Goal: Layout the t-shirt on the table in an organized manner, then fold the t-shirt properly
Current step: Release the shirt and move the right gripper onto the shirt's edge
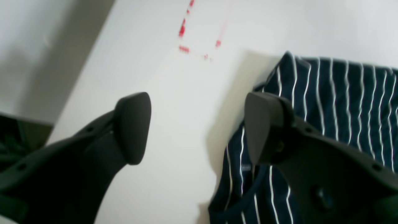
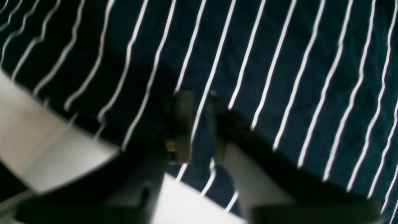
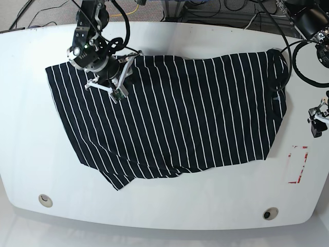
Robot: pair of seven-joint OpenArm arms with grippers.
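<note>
Now my right claw hovers nearly closed above the t-shirt near its edge; my left claw, spread, hangs off the collar end, over bare bench.

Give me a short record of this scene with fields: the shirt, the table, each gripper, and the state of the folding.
shirt: the t-shirt lies spread across the table, dark with thin white stripes, a little wrinkled at its lower edge
table: the table is white, with a red marking near the left arm
left gripper: the left gripper is open, beside the shirt's edge, holding nothing
right gripper: the right gripper is nearly closed over striped fabric; a grasp cannot be confirmed
folding: no fold visible yet
</note>
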